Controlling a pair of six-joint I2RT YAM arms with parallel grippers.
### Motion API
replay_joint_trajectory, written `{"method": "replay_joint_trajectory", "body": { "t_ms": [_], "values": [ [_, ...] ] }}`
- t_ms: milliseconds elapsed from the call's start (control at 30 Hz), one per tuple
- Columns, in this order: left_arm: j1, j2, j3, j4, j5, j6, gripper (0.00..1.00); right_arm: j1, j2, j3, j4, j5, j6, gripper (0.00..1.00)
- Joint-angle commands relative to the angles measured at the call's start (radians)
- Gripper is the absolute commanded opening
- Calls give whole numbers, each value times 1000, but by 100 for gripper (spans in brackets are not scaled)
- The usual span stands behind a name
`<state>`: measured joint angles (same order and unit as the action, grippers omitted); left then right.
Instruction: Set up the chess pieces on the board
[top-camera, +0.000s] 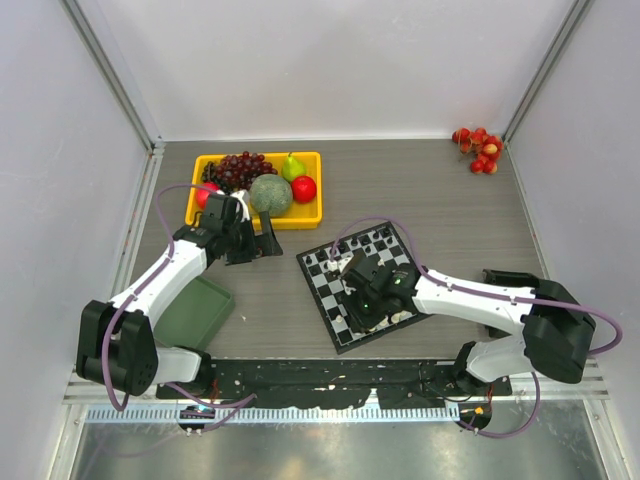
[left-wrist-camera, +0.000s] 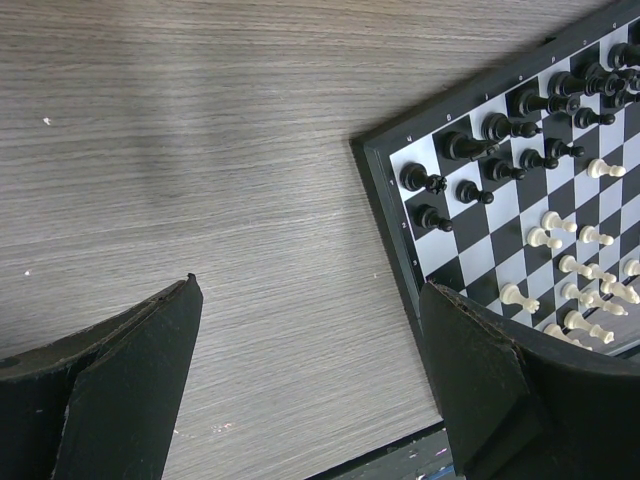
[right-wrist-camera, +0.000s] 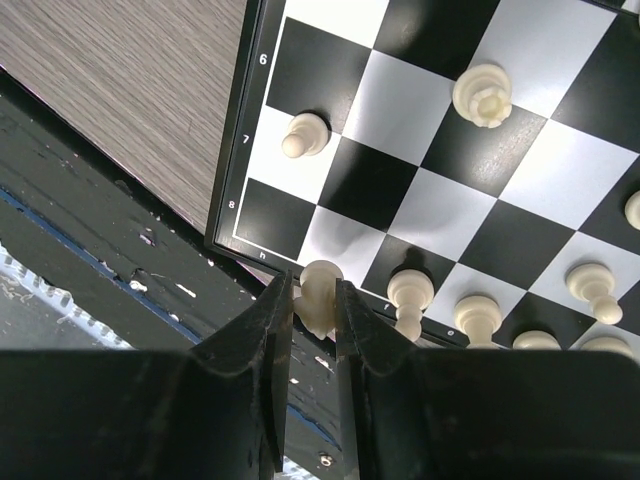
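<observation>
Right gripper (right-wrist-camera: 312, 300) is clamped on a cream piece (right-wrist-camera: 318, 292) over the board's (top-camera: 330, 310) near corner, other cream pieces (right-wrist-camera: 410, 292) just beside. Left gripper (left-wrist-camera: 310, 380) hangs wide apart, holding nothing, over bare table (left-wrist-camera: 200, 150) beside the board. Green tray (top-camera: 195, 315) lies left; yellow fruit tray (top-camera: 255, 222) beyond.

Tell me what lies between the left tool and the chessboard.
Only bare grey wood-grain tabletop separates the open left tool from the small black-and-white checkered chessboard, per the left wrist view.

Board (top-camera: 345, 300) middle hidden under right arm overhead; white back-row pieces (right-wrist-camera: 560, 343) cut off behind jaws.
</observation>
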<state>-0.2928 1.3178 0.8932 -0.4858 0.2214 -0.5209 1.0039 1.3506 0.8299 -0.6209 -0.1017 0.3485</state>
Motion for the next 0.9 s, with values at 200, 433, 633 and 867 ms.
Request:
{"method": "replay_joint_trajectory", "body": {
  "t_ms": [200,433,633,867],
  "values": [
    [-3,-8,1,30,16,-10,97,16,13,14,30,28,14,17],
    [-3,3,4,36,19,-7,97,19,30,15,39,74,32,18],
    [-3,6,1,36,16,-5,97,19,62,18,62,80,30,21],
    [-5,6,-2,36,13,-4,97,19,82,14,75,51,23,22]
  ]
}}
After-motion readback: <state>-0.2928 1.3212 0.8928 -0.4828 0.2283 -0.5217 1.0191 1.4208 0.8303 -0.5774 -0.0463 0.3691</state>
